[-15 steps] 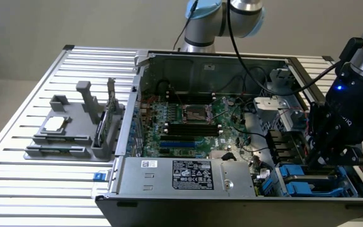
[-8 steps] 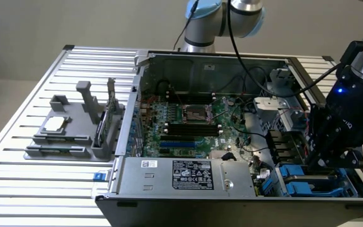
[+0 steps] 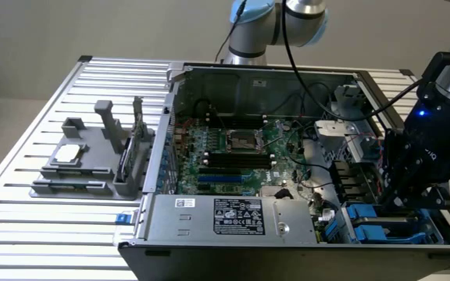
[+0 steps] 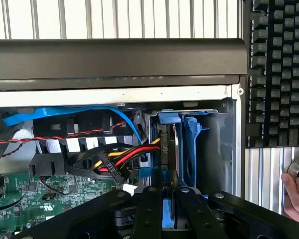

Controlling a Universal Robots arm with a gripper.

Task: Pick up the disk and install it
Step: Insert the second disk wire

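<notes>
Disk (image 4: 175,164) stands on edge in the drive bay at the case's near corner on the exterior view's right, blue carrier (image 4: 192,149) wrapped around it. In the wrist view it sits upright between the bay's metal walls, the carrier's blue tab at its upper end.

Gripper (image 4: 164,199) is down in the bay, fingers (image 4: 150,209) closed in on the disk's edge, clamped on it. In the exterior view the gripper (image 3: 412,202) hangs over the blue drive cage (image 3: 381,225), black wrist body above it with a blue LED lit.

Just beside the disk: a bundle of red, yellow and black power wires (image 4: 124,159) with a black connector, a blue SATA cable (image 4: 79,112) looping over the bay, a red-black twisted pair (image 4: 65,135) running across.

Motherboard (image 3: 233,152) lies in the middle of the open case (image 3: 287,246), CPU socket bare, black and blue slots below it. PSU (image 3: 233,219) with its white label sits along the near edge, left of the drive cage.

Left of the case, on the slatted table (image 3: 21,175), a grey fixture (image 3: 92,158) holds a small silver chip (image 3: 67,153) and an upright card.

Wrist view also shows a black keyboard (image 4: 279,74) on the table outside the case, and a person's hand (image 4: 296,191) by it.
</notes>
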